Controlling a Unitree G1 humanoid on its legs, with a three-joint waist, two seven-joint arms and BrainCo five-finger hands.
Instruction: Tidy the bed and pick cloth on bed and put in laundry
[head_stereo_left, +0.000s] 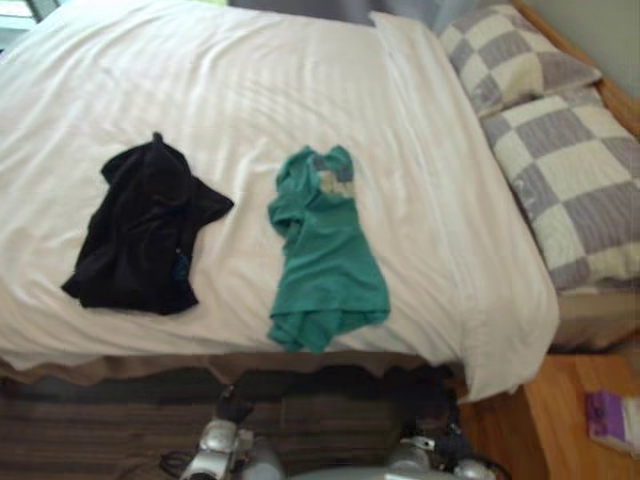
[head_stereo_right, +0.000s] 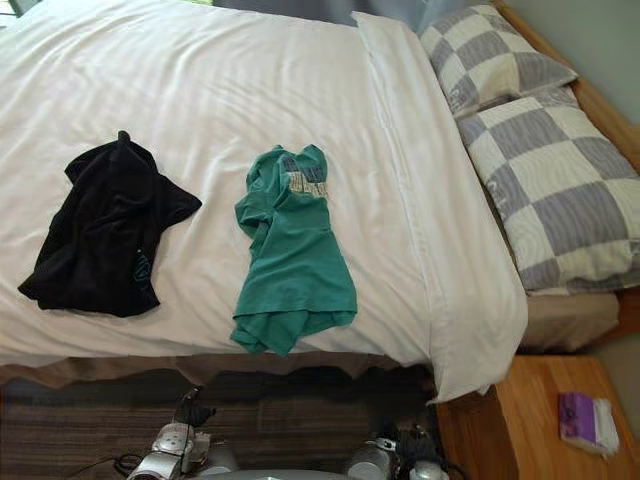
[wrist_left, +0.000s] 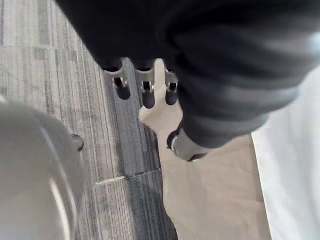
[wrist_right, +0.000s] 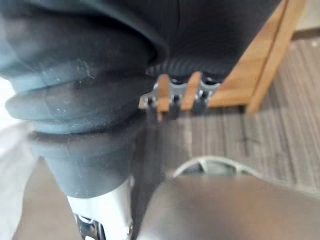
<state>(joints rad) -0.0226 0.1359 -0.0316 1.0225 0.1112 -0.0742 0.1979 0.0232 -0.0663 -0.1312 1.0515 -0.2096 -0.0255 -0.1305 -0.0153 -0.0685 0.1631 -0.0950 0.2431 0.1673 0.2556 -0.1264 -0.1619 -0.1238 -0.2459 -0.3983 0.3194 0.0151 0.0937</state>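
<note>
Eye views: bed (head_stereo_left: 300, 80) framed from above its near edge, same bedtop shared, slightly offset | Wrist views: floor (wrist_left: 60, 60) faced at close range past left hand (wrist_left: 145, 92), right hand (wrist_right: 172, 93).

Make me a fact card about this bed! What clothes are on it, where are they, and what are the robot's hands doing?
bed: white cover, spread fairly smooth
black cloth: crumpled on the bed, towards the robot's left
green cloth: crumpled near the middle, lower end at the bed's near edge, apart from the black one
pillows: two checked ones at the right end
side table: wooden, purple packet on it
left hand: low over the striped rug, fingers relaxed, holding nothing
right hand: low, near the floor
</note>
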